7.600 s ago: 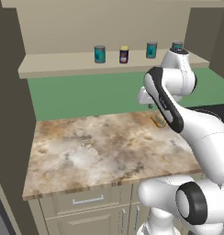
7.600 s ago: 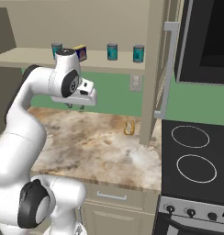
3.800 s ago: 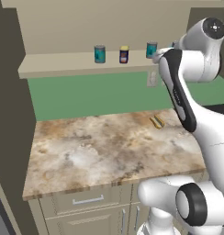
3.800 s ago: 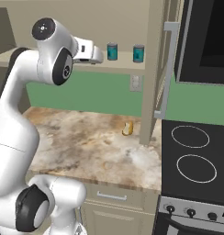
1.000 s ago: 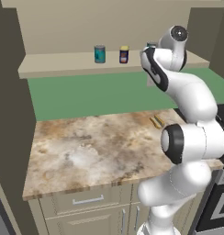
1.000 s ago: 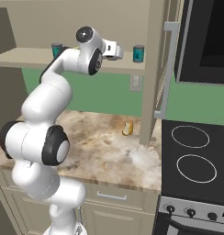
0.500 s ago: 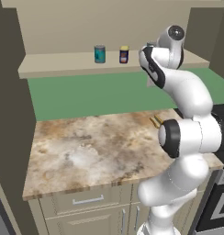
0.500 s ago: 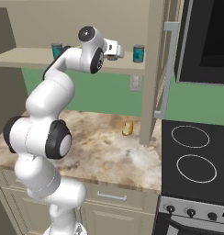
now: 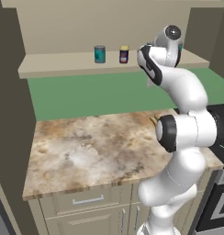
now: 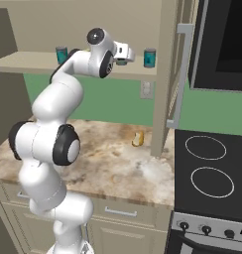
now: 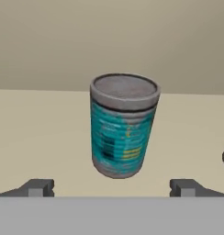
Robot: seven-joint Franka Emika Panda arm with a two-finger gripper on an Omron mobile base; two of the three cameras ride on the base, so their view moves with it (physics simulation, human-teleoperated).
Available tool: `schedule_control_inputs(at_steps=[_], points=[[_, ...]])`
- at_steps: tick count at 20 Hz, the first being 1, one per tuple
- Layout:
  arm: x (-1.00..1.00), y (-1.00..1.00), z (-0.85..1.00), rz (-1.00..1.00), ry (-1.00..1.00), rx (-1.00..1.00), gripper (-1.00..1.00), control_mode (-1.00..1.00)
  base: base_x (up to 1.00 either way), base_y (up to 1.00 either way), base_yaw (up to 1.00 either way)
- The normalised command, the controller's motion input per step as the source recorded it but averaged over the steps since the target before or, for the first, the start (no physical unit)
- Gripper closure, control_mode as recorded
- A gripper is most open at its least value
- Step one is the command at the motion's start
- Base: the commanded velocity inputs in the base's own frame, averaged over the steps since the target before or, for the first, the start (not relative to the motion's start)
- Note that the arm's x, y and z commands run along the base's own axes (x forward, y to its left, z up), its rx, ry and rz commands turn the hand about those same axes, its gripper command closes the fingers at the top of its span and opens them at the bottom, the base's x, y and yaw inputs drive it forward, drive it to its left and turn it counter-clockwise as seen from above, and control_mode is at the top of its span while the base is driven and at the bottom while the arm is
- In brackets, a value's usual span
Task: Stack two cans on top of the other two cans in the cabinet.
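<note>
Nearing the teal can (image 11: 122, 126), gripper (image 11: 111, 188) spread wider apart.

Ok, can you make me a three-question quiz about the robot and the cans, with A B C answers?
1. Where do the cans stand?
A. On the stove
B. On the cabinet shelf
C. On the floor

2. What colour is the top of the dark navy can?
A. Yellow
B. Green
C. Pink

3. How are the gripper's fingers?
A. Shut on a can
B. Shut on nothing
C. Open

Answers:
1 B: the teal can and the navy can stand on the cabinet shelf.
2 A: the navy can wears a yellow top.
3 C: in the hand view the gripper has its fingers spread wide, with another teal can standing free beyond them.
</note>
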Motion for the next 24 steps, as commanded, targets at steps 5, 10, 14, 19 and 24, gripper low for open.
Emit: schedule_control_inputs(at_steps=[5,10,14,19,24], points=[[0.19,-0.02,-0.07,0.0,0.0,0.02,-1.0,-1.0,0.0,0.0,0.0],[0.16,-0.06,-0.06,0.0,0.0,0.01,-1.0,-1.0,0.0,0.0,0.0],[0.16,-0.09,-0.08,0.0,0.0,0.01,-1.0,-1.0,0.0,0.0,0.0],[0.15,-0.03,-0.04,0.0,0.0,0.0,-1.0,-1.0,0.0,0.0,0.0],[0.16,0.0,-0.01,0.0,0.0,0.0,-1.0,-1.0,0.0,0.0,0.0]])
